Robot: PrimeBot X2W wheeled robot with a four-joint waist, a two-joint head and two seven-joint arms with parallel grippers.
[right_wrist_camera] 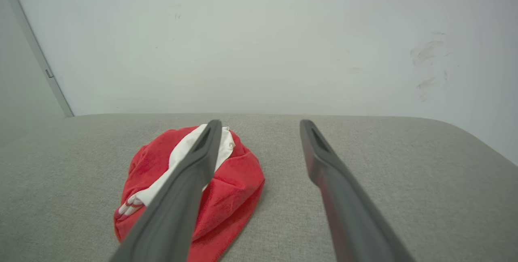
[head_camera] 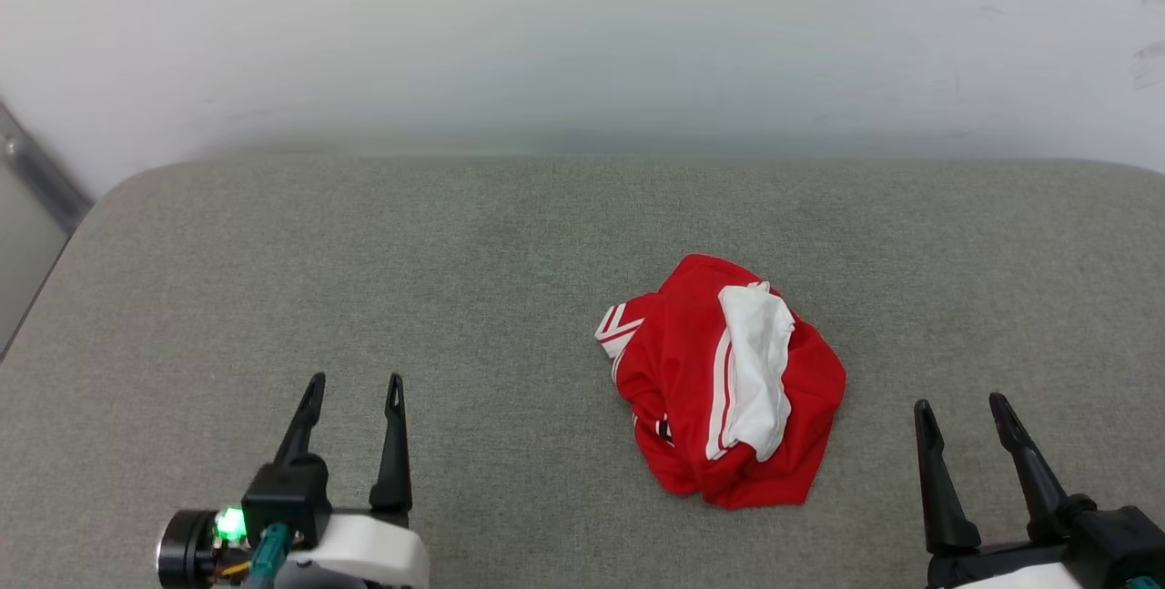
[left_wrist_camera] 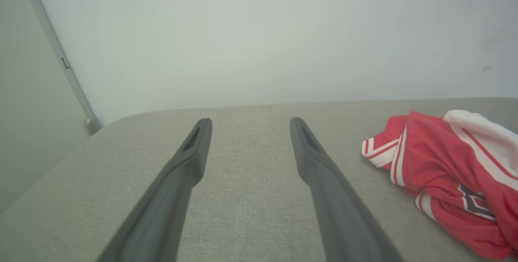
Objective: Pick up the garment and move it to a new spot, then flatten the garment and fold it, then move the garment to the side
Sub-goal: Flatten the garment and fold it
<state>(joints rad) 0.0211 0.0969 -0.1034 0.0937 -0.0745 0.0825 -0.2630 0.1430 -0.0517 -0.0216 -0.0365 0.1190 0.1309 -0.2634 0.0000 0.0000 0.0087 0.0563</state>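
Grey upholstered surface (head_camera: 364,252) holds one crumpled red jersey (head_camera: 673,334); left gripper (head_camera: 355,380) and right gripper (head_camera: 961,401) flank it, both spread, empty.

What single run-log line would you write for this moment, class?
stage: before pickup | garment: crumpled heap on grey padded surface | left tool: open, empty | right tool: open, empty, nearer garment

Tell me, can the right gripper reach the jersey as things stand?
Probably yes: the right gripper stands open near the jersey, which lies crumpled on the grey cushion, with nothing between them.
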